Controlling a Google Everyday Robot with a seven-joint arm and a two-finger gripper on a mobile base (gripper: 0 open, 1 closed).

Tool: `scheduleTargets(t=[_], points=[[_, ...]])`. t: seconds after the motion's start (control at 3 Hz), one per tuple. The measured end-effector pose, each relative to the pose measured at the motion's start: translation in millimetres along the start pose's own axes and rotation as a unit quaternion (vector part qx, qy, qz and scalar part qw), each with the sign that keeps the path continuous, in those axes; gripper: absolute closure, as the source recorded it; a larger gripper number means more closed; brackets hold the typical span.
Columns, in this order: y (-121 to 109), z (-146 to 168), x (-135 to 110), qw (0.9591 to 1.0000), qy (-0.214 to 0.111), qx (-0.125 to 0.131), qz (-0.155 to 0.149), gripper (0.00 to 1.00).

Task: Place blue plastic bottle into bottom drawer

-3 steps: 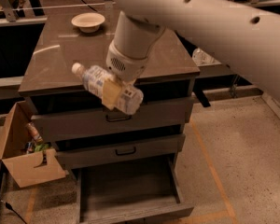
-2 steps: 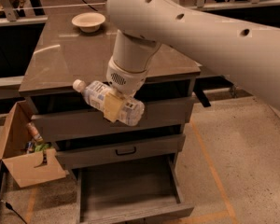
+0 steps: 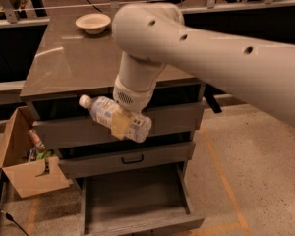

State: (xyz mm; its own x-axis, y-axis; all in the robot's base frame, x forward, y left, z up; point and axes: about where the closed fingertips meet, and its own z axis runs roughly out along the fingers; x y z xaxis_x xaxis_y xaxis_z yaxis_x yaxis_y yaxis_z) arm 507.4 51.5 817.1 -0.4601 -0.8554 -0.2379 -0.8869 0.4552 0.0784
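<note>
The blue plastic bottle (image 3: 105,113) is clear and whitish with a white cap pointing left and a pale label. It lies sideways in my gripper (image 3: 121,123), which is shut on its middle, one tan finger pad (image 3: 120,124) across the front of it. The bottle hangs in front of the top drawer, well above the bottom drawer (image 3: 135,203). That drawer is pulled out and open, showing a wide flat grey floor with nothing on it. My white arm comes down from the upper right and hides part of the cabinet top.
A white bowl (image 3: 93,21) sits at the back of the brown counter top (image 3: 69,63). The middle drawer with a black handle (image 3: 132,159) is shut. An open cardboard box (image 3: 27,161) with small items stands on the floor at the left.
My gripper has moved down and a little forward with the bottle, from the level of the counter edge to the front of the top drawer. The grip is unchanged.
</note>
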Motion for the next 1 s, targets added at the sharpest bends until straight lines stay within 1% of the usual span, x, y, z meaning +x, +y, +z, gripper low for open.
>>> scheduleTargets(t=[0.33,0.67,1.0], points=[[4,72,15,0.9964,0.011,0.022,-0.081,1.0],[7,131,30,0.9882,0.018,0.049,-0.144,1.0],[4,188,53,0.972,0.048,0.098,-0.208,1.0]])
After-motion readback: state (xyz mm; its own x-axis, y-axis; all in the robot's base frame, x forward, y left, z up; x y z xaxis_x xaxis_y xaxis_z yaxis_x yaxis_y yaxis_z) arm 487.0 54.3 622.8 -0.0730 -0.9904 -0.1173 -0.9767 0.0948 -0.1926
